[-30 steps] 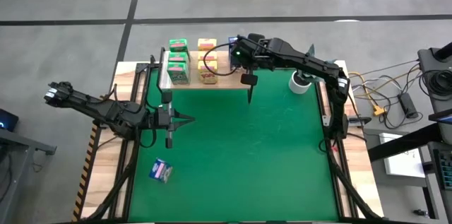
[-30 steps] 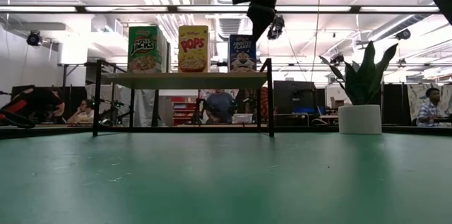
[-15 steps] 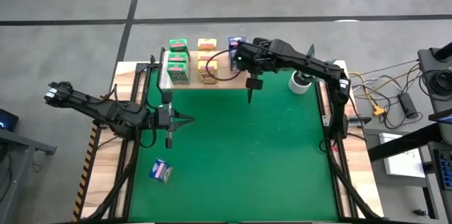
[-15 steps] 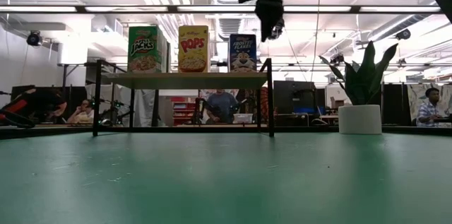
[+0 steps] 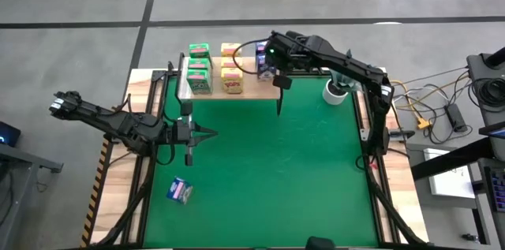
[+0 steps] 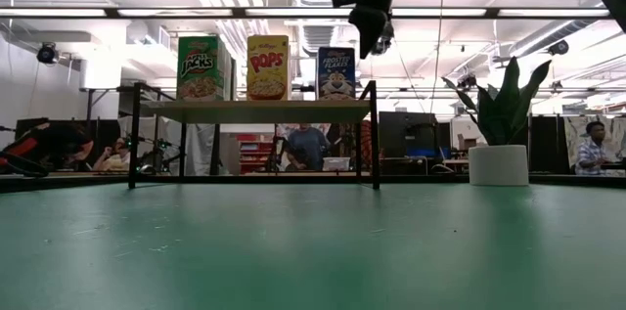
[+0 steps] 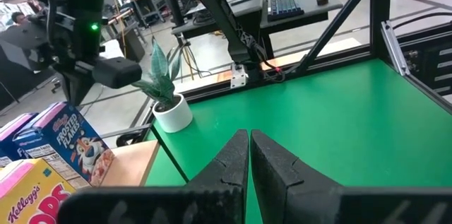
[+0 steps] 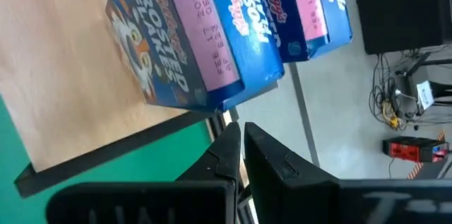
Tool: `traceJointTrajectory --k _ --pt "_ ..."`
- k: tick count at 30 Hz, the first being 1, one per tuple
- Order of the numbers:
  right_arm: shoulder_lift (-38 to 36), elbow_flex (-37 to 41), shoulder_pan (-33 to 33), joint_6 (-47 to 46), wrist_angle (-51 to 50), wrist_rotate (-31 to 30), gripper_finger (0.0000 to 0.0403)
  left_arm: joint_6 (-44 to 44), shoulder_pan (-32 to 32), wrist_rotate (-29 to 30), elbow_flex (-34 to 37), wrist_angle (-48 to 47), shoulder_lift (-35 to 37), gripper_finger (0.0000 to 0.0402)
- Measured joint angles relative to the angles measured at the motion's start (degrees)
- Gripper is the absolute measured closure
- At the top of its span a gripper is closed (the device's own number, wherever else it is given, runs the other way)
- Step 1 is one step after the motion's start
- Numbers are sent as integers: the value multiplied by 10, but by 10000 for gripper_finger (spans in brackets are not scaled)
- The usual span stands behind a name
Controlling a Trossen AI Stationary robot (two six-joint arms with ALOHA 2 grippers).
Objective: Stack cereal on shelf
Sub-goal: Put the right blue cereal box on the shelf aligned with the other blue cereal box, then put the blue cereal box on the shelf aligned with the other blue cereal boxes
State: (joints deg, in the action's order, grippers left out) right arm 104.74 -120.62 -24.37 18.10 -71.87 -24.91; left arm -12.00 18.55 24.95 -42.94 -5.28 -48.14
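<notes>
A green mat point(image 5: 276, 163) covers the tabletop in a workshop. Cereal boxes point(image 5: 199, 67) are stood on the far wooden shelf point(image 5: 245, 87). Both tools, left point(image 5: 213, 132) and right point(image 5: 278, 82), are closed, empty.

Green box point(image 6: 200, 67): "Apple Jacks". Yellow box point(image 6: 267, 67): "Pops". Blue box point(image 6: 335, 73): "Frosted Flakes", Kellogg's logo.

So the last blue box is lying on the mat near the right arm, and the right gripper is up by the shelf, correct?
Not quite: the high view shows the blue box on the mat near the left gripper. The right gripper is indeed up by the shelf.
</notes>
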Motion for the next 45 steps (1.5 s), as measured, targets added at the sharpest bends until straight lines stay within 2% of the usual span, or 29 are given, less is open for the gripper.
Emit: traceJointTrajectory --k 5,24,30,34,37,45 --pt "0 1 -1 5 13 39 390 -5 0 0 0 1 0 402" --pt "-9 3 5 -13 6 39 390 -6 0 0 0 1 0 402" --pt "-31 21 39 -56 -13 39 390 8 0 0 0 -5 -2 402" --pt "-56 66 88 -82 4 40 390 27 0 0 0 -12 -4 402" --pt "-83 131 131 -91 61 39 390 44 0 0 0 -22 -5 402" --pt "-168 368 225 -64 350 40 390 112 0 -1 0 -49 -11 402"
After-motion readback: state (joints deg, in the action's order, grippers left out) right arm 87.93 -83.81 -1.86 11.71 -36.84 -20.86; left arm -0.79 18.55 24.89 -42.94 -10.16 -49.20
